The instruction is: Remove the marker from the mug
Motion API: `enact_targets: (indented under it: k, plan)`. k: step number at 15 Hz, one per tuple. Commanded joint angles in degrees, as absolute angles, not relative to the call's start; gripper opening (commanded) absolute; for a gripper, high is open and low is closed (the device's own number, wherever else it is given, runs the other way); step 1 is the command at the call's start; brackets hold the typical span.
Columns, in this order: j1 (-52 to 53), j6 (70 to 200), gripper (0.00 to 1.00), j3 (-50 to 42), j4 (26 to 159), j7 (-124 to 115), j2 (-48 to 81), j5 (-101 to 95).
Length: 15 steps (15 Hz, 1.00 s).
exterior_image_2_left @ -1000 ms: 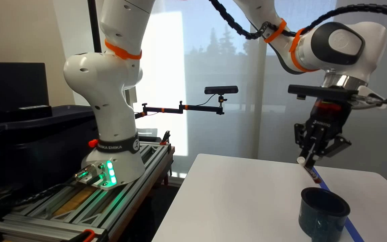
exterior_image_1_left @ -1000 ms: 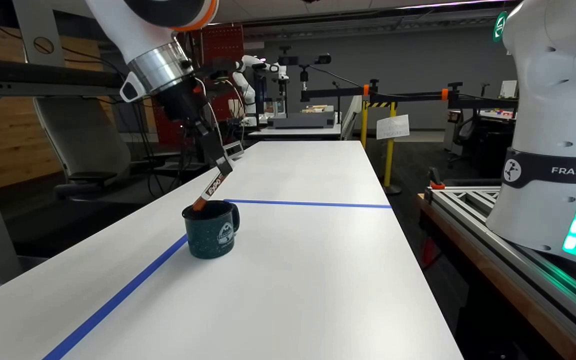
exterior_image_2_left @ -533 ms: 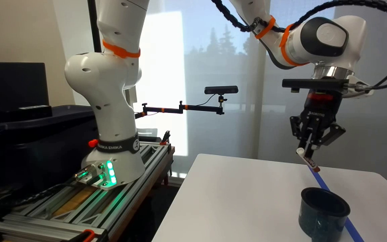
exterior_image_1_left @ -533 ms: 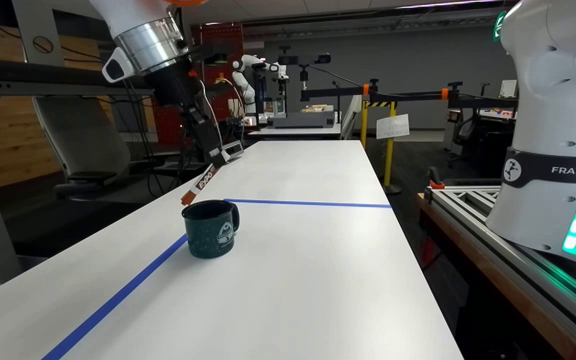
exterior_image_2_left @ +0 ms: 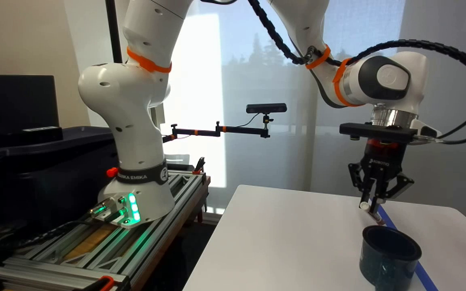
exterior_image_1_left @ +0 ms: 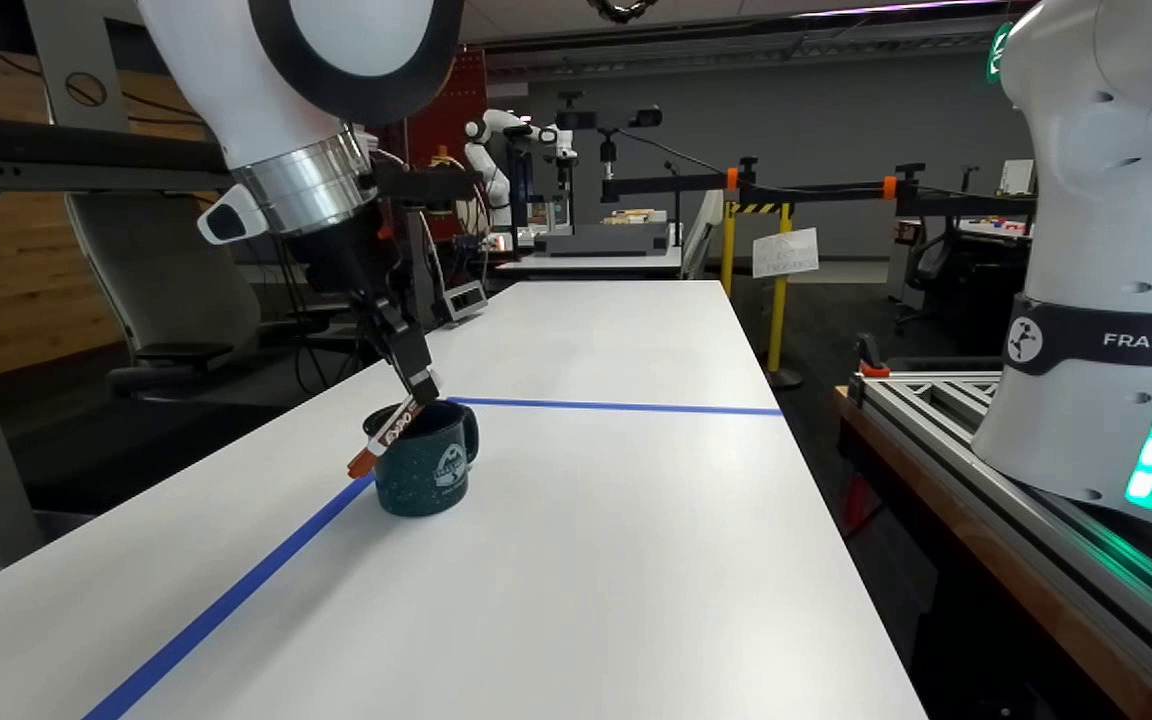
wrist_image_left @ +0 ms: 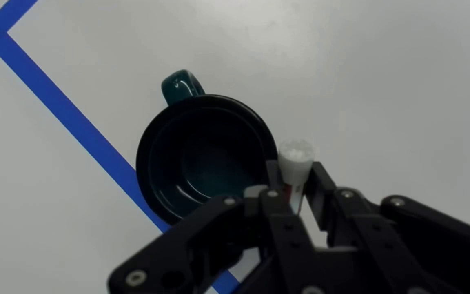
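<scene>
Gripper clamped on the marker, which is tilted, outside and beside the upright mug. Extraction judged complete; set-down likely in hand. Contact between marker and table: cannot tell. Next move calls for lowering clear of mug, then releasing.

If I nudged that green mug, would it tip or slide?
Probably slide: the mug stands upright and looks squat. If knocked over, its handle would likely stop it rolling far. Glossy highlights in the wrist view suggest it may be slippery.
</scene>
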<state>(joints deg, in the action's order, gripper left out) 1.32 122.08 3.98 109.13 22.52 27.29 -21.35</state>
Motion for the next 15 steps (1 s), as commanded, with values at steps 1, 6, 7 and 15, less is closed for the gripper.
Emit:
enact_targets:
  k: [1,6,7,15]
  plan:
    - [2.46,121.60,0.05,3.57,109.04,22.92,26.93,-22.78]
    - [2.62,114.49,0.05,5.18,106.78,23.99,27.00,-18.42]
    - [2.70,113.27,0.05,5.70,106.24,23.74,27.13,-17.19]
    - [4.32,121.41,0.05,5.29,105.79,19.86,29.62,-18.22]
